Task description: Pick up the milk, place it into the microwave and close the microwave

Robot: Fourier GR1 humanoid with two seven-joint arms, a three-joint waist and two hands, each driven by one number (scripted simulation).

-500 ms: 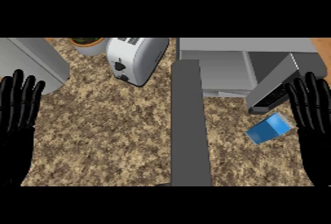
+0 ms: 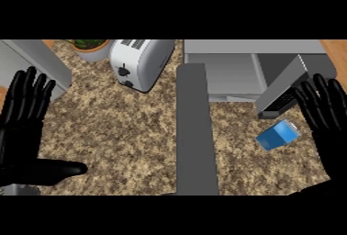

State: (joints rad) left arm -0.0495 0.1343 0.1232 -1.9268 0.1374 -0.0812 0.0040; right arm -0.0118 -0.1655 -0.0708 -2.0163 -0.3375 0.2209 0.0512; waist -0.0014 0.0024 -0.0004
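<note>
Two hands: both showed at the sides of the head view, neither touching anything.
Left hand: rested at the view's left edge, fingers straight and spread, thumb stretched out toward the right over the counter; released, holding nothing.
Right hand: stood at the view's right edge, fingers straight and pointing up, released as well; just beside the milk but apart from it.
Milk: a blue carton with a pale top end, standing upright on the counter, near the lower corner of the microwave's control panel and left of the right hand.
Microwave: grey, at the upper right, its cavity open toward the viewer.
Microwave's control-panel side: slanting down over the counter, with a dark panel near its lower end.
Counter: speckled brown and tan stone, filling most of the view.
Microwave door: swung open, a plain grey band running from the microwave's left corner down to the lower edge, splitting the stone into two parts.
Toaster: white and grey, slots on top, at the upper middle, tilted a little.
Potted plant: green leaves in a tan pot, just left of the toaster.
Grey block: a plain grey shape at the upper left corner; what it was could not be told.
</note>
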